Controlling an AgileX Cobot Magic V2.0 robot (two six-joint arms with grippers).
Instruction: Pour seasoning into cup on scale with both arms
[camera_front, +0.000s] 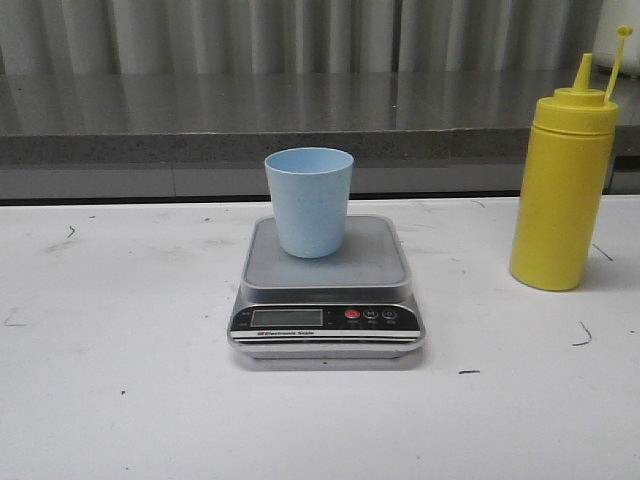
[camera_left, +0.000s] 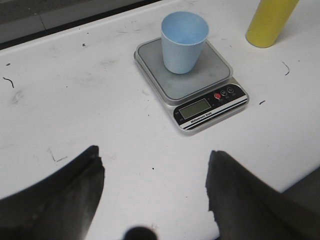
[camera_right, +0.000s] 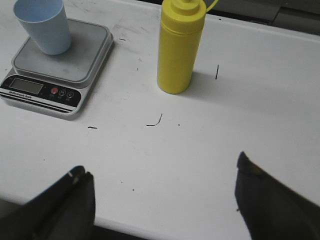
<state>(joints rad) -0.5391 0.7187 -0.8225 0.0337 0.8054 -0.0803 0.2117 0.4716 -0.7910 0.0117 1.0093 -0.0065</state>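
Above the table (camera_left: 75, 125), left fingers (camera_left: 75, 195) spread.

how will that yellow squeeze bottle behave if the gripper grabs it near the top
The yellow squeeze bottle stands tall on a narrow base, so a high push would likely tip it. Its plastic wall looks smooth, so it may dent and slip. Its open nozzle could spill if squeezed.

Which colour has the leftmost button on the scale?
Red; the button on the scale shows best in the front view.

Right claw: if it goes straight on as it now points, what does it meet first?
Probably the bare white table, short of the tall yellow plastic squeeze bottle, upright ahead of the open right claw. Depth is uncertain.
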